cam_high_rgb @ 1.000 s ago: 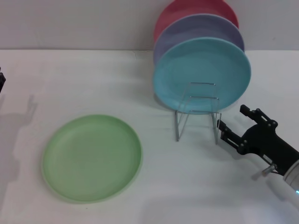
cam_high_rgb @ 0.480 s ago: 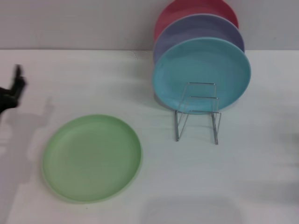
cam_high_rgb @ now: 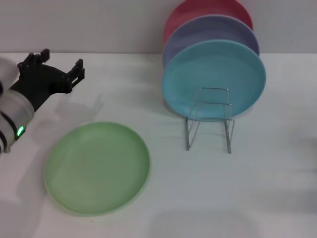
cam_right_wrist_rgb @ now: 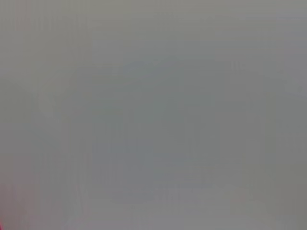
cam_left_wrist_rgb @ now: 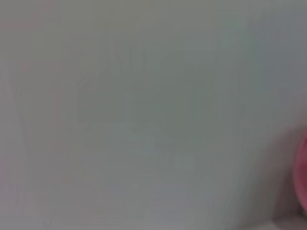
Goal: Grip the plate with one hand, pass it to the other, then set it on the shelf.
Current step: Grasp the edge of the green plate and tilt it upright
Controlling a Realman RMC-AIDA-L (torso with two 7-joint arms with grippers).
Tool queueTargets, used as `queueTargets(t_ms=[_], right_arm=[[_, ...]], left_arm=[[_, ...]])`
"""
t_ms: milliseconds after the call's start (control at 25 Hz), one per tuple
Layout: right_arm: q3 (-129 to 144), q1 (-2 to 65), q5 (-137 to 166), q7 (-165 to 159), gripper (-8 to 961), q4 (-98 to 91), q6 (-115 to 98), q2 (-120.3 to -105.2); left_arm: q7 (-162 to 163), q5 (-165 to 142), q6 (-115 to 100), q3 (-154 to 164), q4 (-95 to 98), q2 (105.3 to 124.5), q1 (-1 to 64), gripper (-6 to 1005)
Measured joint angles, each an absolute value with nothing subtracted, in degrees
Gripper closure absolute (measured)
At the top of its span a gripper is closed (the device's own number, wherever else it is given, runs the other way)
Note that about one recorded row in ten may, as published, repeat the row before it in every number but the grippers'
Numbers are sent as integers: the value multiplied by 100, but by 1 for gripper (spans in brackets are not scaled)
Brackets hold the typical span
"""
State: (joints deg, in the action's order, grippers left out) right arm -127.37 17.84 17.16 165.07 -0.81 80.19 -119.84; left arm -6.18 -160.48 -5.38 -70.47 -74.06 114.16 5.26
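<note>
The left gripper (cam_high_rgb: 62, 62) hangs over the far left of the white table (cam_high_rgb: 163, 188), its silver arm with a green light entering from the left edge and its two black fingers pointing right and away, spread wide with nothing between them. It is beyond the light green plate (cam_high_rgb: 97, 167) and apart from it. The right gripper is out of every view. Both wrist views give only a blank grey field; the left wrist view has a sliver of pink at one edge that cannot be identified. The plate is round, shallow and plain, lying flat on the near left of the table. To its right stands the wire shelf (cam_high_rgb: 209, 119), its near slots free, with a turquoise plate (cam_high_rgb: 214, 79), a lavender plate (cam_high_rgb: 210, 32) and a red plate (cam_high_rgb: 208, 11) standing upright behind one another.
</note>
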Motion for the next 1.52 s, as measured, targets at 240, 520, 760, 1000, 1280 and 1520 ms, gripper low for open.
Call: queueTargets(t_ms=[240,520,760,1000,1280,1520], right_arm=[[-12741,1815,1712,16518,186,-29,7896,-11960],[-12740,1833,1717,16521,186,10,7683,-11953],[-12735,1812,1717,16524,187,9,7607,-11953],[-12725,1809,1717,16524,187,-1,7602,-11955],[-12716,1819,1770,16524,186,-17,7610,-11962],[-12717,1817,1779,16524,186,-24,7637,-11962]], left_arm=[[-807,-16087,3489,-7840,-9336,11679,705,197],[-965,-16051,5798,-8265,-9387,11831,1380,198],[-837,-16031,6278,-8576,-8757,11826,1767,199],[-838,-16008,6485,-8744,-8268,11825,2031,200],[-905,-15929,6491,-8910,-7842,11820,2247,200],[-972,-15918,6519,-9075,-7549,11819,2385,201]])
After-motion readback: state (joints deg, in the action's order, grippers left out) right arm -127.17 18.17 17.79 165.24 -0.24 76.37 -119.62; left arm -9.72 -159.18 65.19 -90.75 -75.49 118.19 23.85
